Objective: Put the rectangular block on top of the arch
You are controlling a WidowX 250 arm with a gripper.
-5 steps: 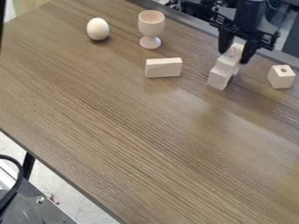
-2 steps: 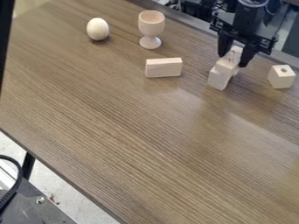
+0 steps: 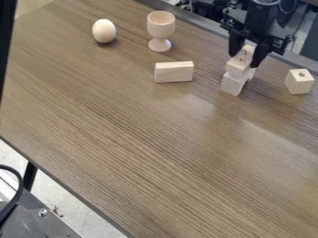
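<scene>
The black robot arm [image 3: 261, 17] comes in from the top edge near the upper right corner, its black two-finger gripper [image 3: 245, 58] hanging down, fingers [image 3: 235, 44] clamped part-way apart, tips pointing downward.

From above, slanting down across table [image 3: 142, 139] toward far edge, fairly near; height uncertain.

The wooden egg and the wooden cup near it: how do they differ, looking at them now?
The egg is smooth and rounded all over, while the cup has a bowl, a narrow stem and a round foot. The cup stands taller than the egg. The egg looks closed, whereas the cup's bowl is open at the top. Both are pale, sit on the table, and are apart from each other.
</scene>
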